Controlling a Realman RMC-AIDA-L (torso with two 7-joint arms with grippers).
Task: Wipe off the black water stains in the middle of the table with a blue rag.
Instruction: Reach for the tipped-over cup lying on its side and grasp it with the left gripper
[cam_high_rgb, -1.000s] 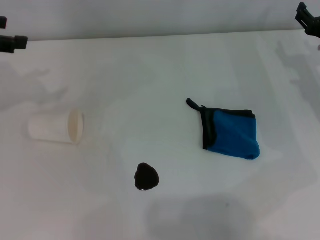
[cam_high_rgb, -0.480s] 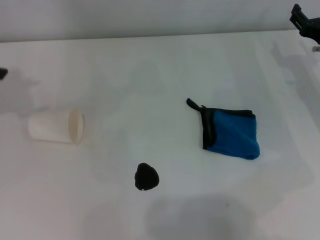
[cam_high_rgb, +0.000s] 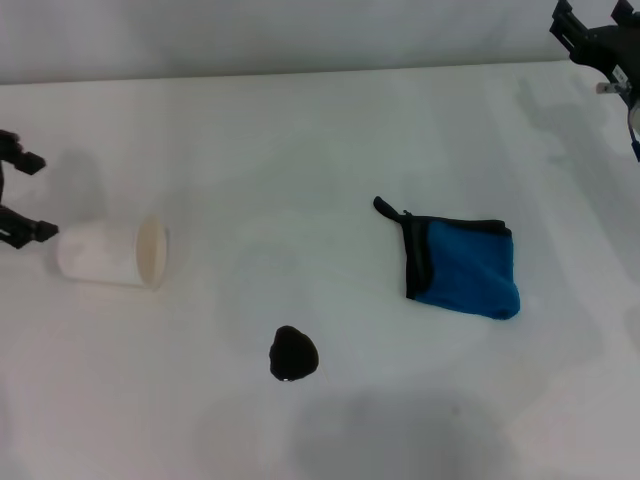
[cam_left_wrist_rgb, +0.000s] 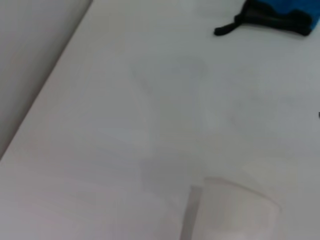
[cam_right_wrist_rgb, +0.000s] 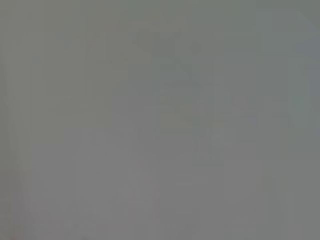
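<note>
Head view first: table (cam_high_rgb: 320, 130) is plain white; blue rag (cam_high_rgb: 465, 268) lies folded at approx 3 o'clock from centre, black trim and loop on its side twd centre. Black water stains (cam_high_rgb: 293, 354) = one glossy blot at approx 6 o'clock, well apart from rag, at its 8 o'clock. White cup (cam_high_rgb: 112, 254) lies on its side at 9 o'clock. Left gripper (cam_high_rgb: 18, 196) at the 9 o'clock edge, fingers spread, just beside cup's base, w/ nothing held. Right gripper (cam_high_rgb: 600, 45) up at 1–2 o'clock corner; can't tell its state. Left wrist view: cup (cam_left_wrist_rgb: 235, 210) close by, rag's black trim (cam_left_wrist_rgb: 267, 17) far off. Right wrist view: blank grey, nothing discernible.
</note>
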